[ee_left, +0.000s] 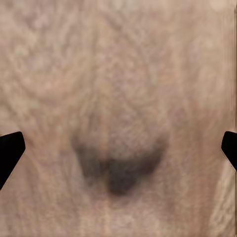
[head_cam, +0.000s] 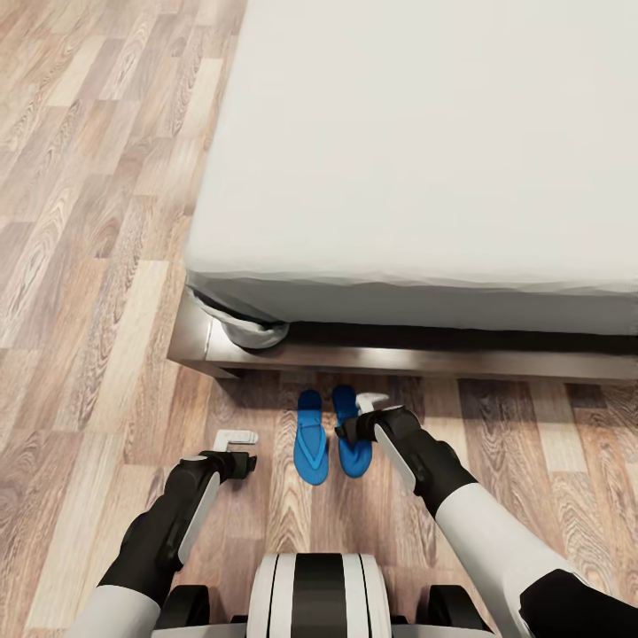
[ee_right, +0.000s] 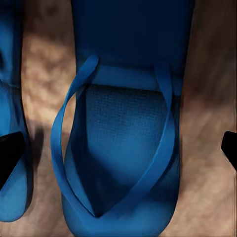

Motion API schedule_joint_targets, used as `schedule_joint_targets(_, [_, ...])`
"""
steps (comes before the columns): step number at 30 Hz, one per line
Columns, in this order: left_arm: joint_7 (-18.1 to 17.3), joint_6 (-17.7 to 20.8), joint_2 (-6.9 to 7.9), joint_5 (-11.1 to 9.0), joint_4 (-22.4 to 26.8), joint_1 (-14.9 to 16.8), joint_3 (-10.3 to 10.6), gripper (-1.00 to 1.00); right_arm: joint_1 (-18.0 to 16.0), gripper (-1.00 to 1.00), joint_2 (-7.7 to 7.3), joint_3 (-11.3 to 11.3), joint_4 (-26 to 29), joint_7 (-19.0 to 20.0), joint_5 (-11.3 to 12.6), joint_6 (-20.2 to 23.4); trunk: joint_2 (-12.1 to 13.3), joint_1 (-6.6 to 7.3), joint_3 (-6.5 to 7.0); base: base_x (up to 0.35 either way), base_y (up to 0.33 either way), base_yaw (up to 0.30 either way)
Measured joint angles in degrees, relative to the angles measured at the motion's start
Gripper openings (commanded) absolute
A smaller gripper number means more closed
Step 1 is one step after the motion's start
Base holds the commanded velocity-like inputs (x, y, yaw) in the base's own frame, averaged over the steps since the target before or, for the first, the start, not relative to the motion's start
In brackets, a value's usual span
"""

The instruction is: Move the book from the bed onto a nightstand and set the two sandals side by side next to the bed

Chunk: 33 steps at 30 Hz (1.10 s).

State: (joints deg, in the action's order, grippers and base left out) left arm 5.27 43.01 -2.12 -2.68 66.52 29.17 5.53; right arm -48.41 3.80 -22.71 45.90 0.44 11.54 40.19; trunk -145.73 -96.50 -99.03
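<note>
Two blue sandals lie side by side on the wood floor just in front of the bed (head_cam: 425, 177): the left sandal (head_cam: 310, 440) and the right sandal (head_cam: 353, 454). My right gripper (head_cam: 361, 416) hovers over the right sandal (ee_right: 121, 143), open, with its fingertips (ee_right: 10, 153) well apart and clear of the sandal's sides. The other sandal (ee_right: 12, 163) shows at the edge of the right wrist view. My left gripper (head_cam: 237, 449) is open over bare floor (ee_left: 118, 74), left of the sandals. The book and the nightstand are out of view.
The bed's dark wooden frame (head_cam: 372, 359) runs across just beyond the sandals, with a fold of white sheet (head_cam: 252, 332) hanging at its corner. Open plank floor (head_cam: 89, 266) stretches to the left of the bed. My base (head_cam: 317, 594) is right behind the sandals.
</note>
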Motion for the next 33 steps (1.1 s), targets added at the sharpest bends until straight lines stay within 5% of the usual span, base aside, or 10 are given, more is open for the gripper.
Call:
schedule_joint_targets(8, [0.1, -0.1, 0.0, 0.0, -0.1, 0.0, 0.0, 1.0, 0.0, 1.0, -0.04, 0.0, 0.0, 0.0, 0.0, 0.0, 0.1, 0.21, 1.77, 0.0, 0.0, 0.0])
schedule_joint_targets(24, [0.2, -0.3, 0.0, 0.0, -0.3, 0.0, 0.0, 1.0, 0.5, 1.0, -0.61, 0.0, -0.1, 0.2, 0.1, -0.2, 0.1, 0.2, 1.78, 0.0, 0.0, 0.0])
schedule_joint_targets(33, [0.2, -0.3, 0.0, 0.1, -0.6, 0.1, 0.0, 1.0, 1.8, 1.0, -0.89, 0.0, -0.2, 0.0, 0.1, -0.2, 0.2, 0.44, 3.77, 0.0, 0.0, 0.0])
